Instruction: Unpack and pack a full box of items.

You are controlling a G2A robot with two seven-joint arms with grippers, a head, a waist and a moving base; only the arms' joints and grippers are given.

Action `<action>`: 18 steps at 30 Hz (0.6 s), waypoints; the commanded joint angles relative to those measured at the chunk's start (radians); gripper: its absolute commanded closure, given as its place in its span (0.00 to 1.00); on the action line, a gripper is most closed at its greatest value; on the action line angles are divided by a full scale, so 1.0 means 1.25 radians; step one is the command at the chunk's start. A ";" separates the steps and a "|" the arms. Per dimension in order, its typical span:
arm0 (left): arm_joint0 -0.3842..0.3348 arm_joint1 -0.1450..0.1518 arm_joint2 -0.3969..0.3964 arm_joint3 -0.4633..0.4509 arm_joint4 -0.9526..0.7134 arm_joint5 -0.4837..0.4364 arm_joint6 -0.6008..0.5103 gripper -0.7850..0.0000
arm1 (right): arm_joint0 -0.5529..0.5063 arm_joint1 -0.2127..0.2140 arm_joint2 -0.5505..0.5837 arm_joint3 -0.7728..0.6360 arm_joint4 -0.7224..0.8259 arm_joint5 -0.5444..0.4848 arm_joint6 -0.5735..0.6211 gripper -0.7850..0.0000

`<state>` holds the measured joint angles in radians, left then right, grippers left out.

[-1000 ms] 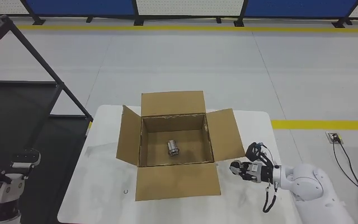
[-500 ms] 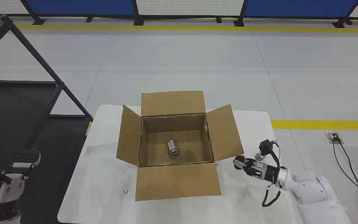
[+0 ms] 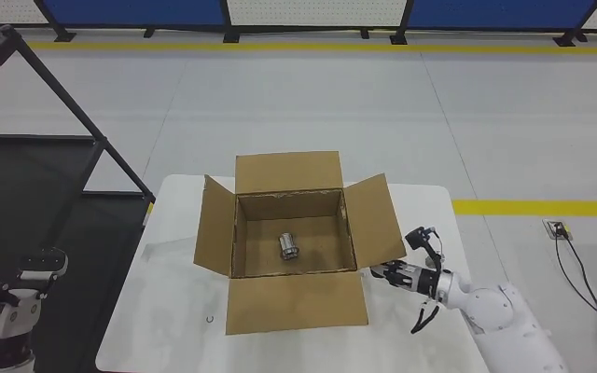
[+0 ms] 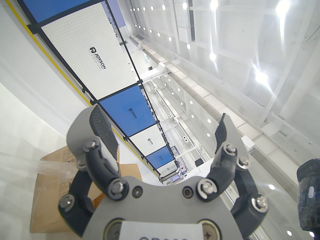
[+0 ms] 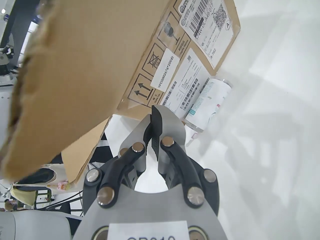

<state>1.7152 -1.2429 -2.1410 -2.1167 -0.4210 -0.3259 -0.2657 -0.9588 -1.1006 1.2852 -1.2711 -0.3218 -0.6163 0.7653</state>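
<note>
The open cardboard box [image 3: 294, 280] stands mid-table with all its flaps spread. A silvery wrapped item [image 3: 289, 246] lies on its floor. My right gripper [image 3: 381, 273] sits low at the box's right side, beneath the right flap [image 3: 378, 224]. In the right wrist view this gripper [image 5: 153, 122] is shut with nothing in it, close to the labelled box wall [image 5: 160, 51]. A white can [image 5: 208, 101] lies on the table against that wall, just beyond the fingertips. My left gripper [image 4: 162, 121] is open and empty, pointing up at the ceiling, off the table's left side.
The white table [image 3: 168, 280] has a small ring [image 3: 211, 320] near its front left. A black frame [image 3: 89, 158] stands to the left of the table. The left arm [image 3: 37, 270] hangs low at the far left.
My right gripper has slid left, from beside the flap's tip to under it, close to the box wall. The right flap has tipped slightly more upright. The left arm has kept still.
</note>
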 commanded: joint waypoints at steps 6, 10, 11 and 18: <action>0.000 0.000 0.000 0.000 0.000 0.000 0.000 0.00 | 0.013 -0.007 -0.047 -0.003 -0.003 0.002 -0.013 1.00; 0.000 0.000 0.000 0.000 0.000 0.000 0.000 0.00 | 0.013 -0.009 -0.064 -0.013 -0.009 0.001 -0.018 1.00; 0.000 0.000 0.000 0.000 0.000 0.000 0.000 0.00 | 0.013 -0.009 -0.066 -0.016 -0.011 0.001 -0.019 1.00; 0.000 0.000 0.000 0.000 0.000 0.000 0.000 0.00 | 0.007 -0.005 -0.056 -0.035 -0.064 0.054 -0.071 1.00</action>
<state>1.7152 -1.2429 -2.1410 -2.1167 -0.4210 -0.3259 -0.2657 -0.9432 -1.1095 1.2025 -1.3049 -0.3791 -0.5772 0.7049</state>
